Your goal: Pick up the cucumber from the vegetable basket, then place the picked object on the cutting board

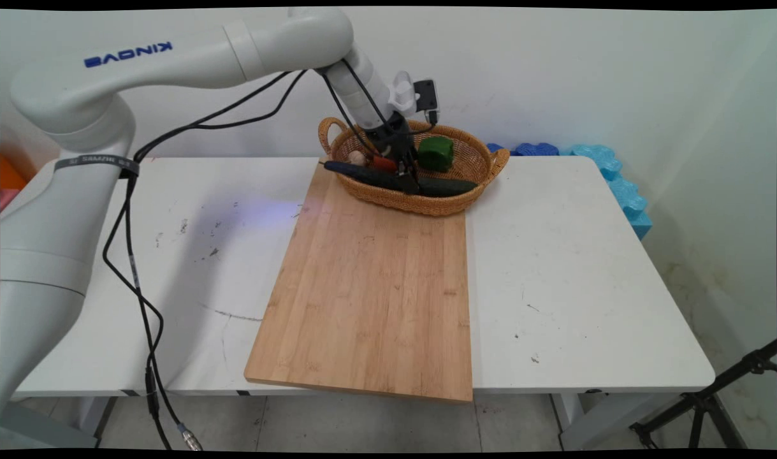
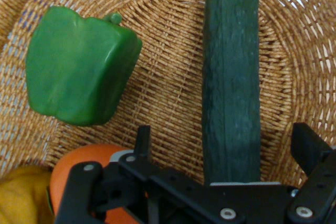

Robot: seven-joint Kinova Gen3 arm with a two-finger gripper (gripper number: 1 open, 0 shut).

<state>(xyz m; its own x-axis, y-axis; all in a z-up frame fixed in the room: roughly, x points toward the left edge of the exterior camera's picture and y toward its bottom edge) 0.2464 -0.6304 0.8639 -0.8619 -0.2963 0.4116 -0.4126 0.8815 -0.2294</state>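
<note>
Claw (image 1: 406, 171) lowered inside wicker basket (image 1: 474, 191) at counter's far side, fingers spread astride dark cucumber (image 2: 231, 93), apparently not yet touching; green pepper (image 2: 79, 66) lies apart alongside; closing appears pending.

The basket (image 1: 484, 167) is a tan, honey-coloured weave whose strands circle its floor in tight rings. In it lie a dark green cucumber (image 2: 231, 93) with a finely pebbled skin, a bright glossy green pepper (image 2: 79, 66), an orange-red piece (image 2: 89, 161) and a yellow one (image 2: 21, 198) (only a corner of each shows in the hand view). The pincer (image 1: 408, 173) is black. The cutting board (image 1: 369, 287) is pale wood in lengthwise strips. The counter (image 1: 573, 274) is white with dark scuffs. Blue foam (image 1: 617, 185) lies behind.
</note>
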